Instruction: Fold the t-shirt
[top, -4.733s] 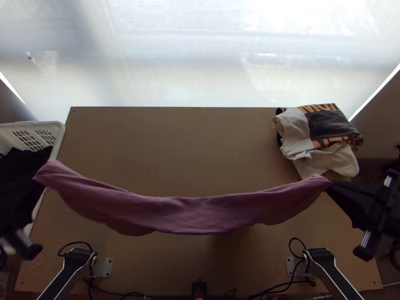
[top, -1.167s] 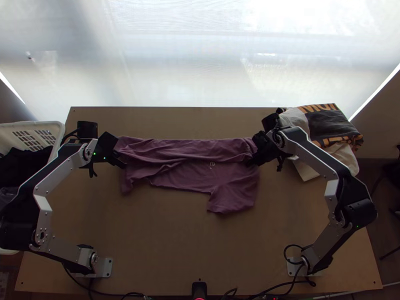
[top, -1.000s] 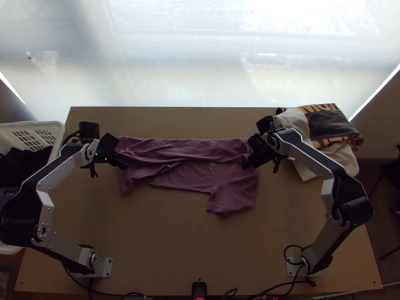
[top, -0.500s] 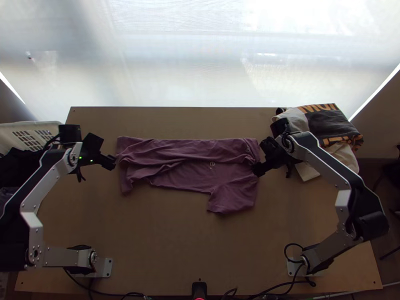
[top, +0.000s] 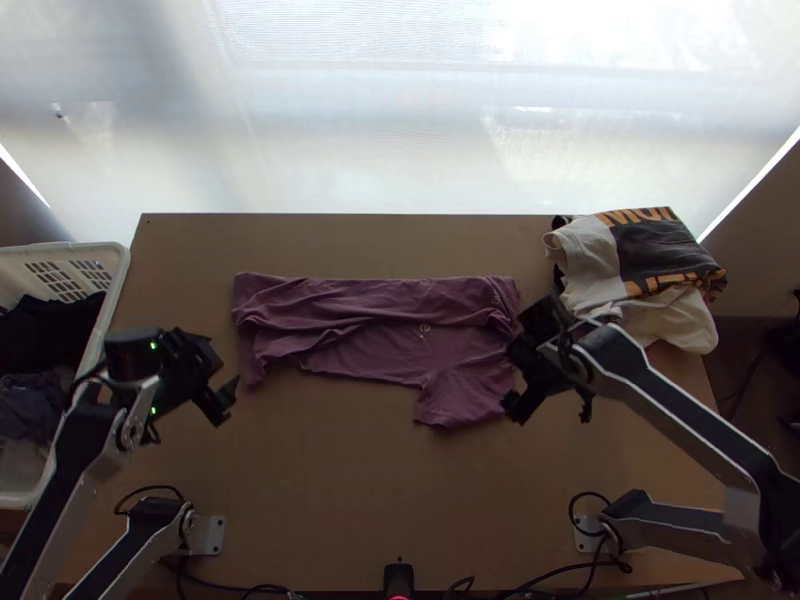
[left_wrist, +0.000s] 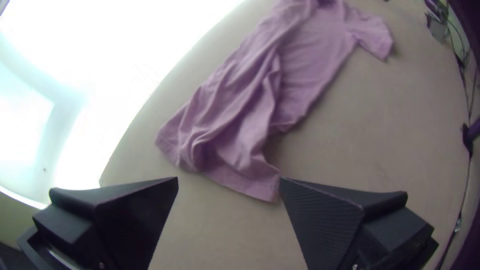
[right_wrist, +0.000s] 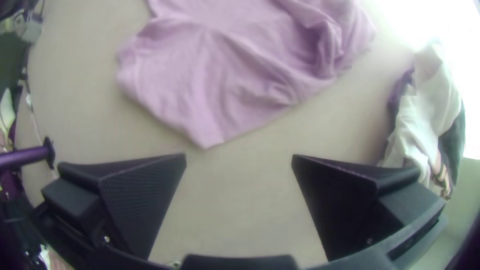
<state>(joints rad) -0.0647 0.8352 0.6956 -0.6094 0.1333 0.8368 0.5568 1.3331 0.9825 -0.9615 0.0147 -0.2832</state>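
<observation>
Mauve cloth t-shirt (top: 370, 345) lies lengthwise, creased, across light wooden table (top: 370, 480), one sleeve toward near edge. Black left gripper (top: 227, 397) by its left end, black right gripper (top: 513, 378) by its right; both pairs of fingers apart.

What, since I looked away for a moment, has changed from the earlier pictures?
The purple t-shirt, first held up and stretched, was lowered onto the table and let go. The left gripper and right gripper, both open, then drew back toward the near edge. The clothes pile and white basket stayed put.
</observation>
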